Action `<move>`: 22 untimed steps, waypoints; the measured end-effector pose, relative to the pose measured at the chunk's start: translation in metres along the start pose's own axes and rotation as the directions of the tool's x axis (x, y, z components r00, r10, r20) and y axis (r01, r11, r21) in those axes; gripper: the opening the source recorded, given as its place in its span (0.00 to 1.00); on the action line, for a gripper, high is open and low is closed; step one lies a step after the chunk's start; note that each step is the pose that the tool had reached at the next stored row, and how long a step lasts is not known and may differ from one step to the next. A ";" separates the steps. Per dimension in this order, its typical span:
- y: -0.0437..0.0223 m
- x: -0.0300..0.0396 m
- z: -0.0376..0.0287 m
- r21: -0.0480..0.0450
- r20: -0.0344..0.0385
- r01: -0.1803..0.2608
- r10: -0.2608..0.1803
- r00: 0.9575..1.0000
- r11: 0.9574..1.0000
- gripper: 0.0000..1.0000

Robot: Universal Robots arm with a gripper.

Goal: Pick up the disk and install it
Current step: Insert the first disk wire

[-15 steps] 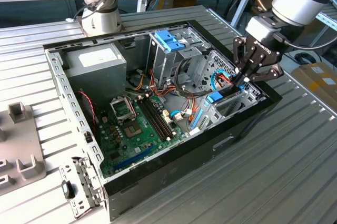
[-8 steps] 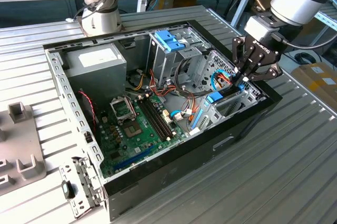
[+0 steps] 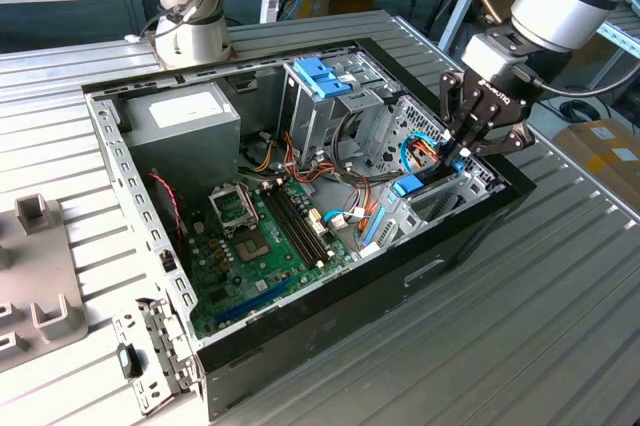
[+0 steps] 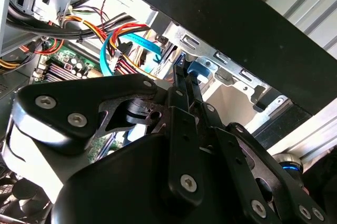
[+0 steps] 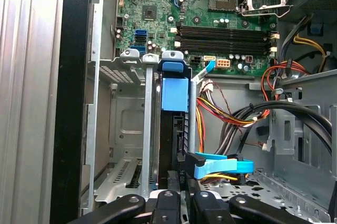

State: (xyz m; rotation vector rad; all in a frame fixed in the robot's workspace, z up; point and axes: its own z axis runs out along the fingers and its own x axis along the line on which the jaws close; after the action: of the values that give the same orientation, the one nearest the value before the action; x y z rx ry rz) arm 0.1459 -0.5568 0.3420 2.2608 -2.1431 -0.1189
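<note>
The disk (image 3: 408,185) stands on edge in the drive bay at the front corner of the open computer case, on the exterior view's right. In the first wrist view the disk (image 5: 175,95) shows as a dark narrow edge capped by its blue carrier frame, level with the bay's metal rails. My gripper (image 3: 460,154) reaches down into that bay at the disk's near end. Its black fingertips (image 4: 181,77) sit close together, shut on the disk's end. The gripper (image 5: 184,195) covers the contact spot in the first wrist view.
A blue flat cable with its connector (image 5: 216,165) and bundled wires (image 5: 247,119) lie right beside the bay. The motherboard (image 3: 270,236), grey power-supply box (image 3: 180,116) and tall cage with blue handle (image 3: 322,76) take up the case. Another arm's base (image 3: 190,26) stands behind.
</note>
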 end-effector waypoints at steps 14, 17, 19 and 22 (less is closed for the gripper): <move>0.0034 -0.0002 0.0018 0.000 0.000 0.000 0.000 1.000 1.000 0.16; 0.0041 -0.0002 0.0020 0.000 0.000 0.000 0.000 1.000 1.000 0.16; 0.0045 -0.0002 0.0021 0.000 0.000 0.000 0.000 1.000 1.000 0.16; 0.0049 -0.0002 0.0023 0.000 0.000 0.000 0.000 1.000 1.000 0.16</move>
State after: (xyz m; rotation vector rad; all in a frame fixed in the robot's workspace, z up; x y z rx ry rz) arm 0.1409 -0.5568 0.3400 2.2608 -2.1432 -0.1189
